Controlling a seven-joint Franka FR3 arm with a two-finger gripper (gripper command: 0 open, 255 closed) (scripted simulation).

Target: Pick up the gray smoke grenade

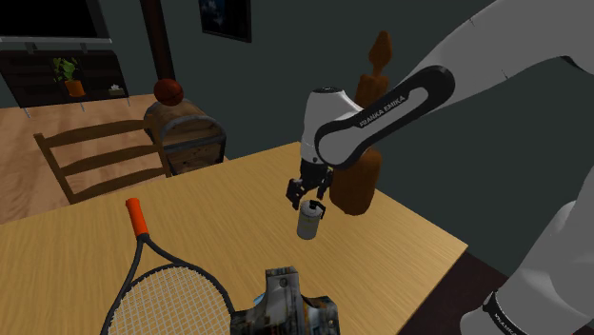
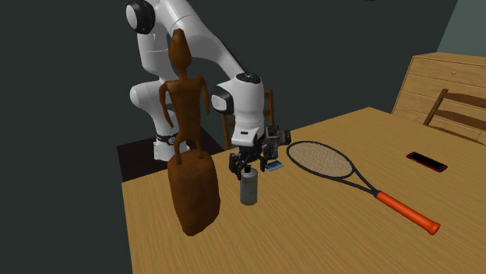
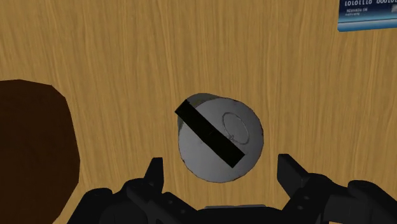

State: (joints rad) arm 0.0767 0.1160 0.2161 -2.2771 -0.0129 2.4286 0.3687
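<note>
Seen from the wrist view, the gripper (image 3: 221, 172) was released, its two black fingers (image 3: 154, 173) spread wide and grasping nothing. The gray smoke grenade (image 3: 219, 137) stood upright on the table (image 3: 127, 51) directly beneath it. Its round top, crossed by a black bar, sat centred between the fingers, and neither finger touched it. In the shoulder view the gripper (image 1: 306, 197) pointed down just right of the frame's centre, close above the grenade (image 1: 310, 222). A brown carved figure (image 1: 360, 176) rose just beside the grenade, on its right. At the lower left lay a tennis racket (image 1: 157, 290) with an orange grip. Farther off, at the upper left, stood a chair (image 1: 95, 157) and a chest (image 1: 186, 133).
</note>
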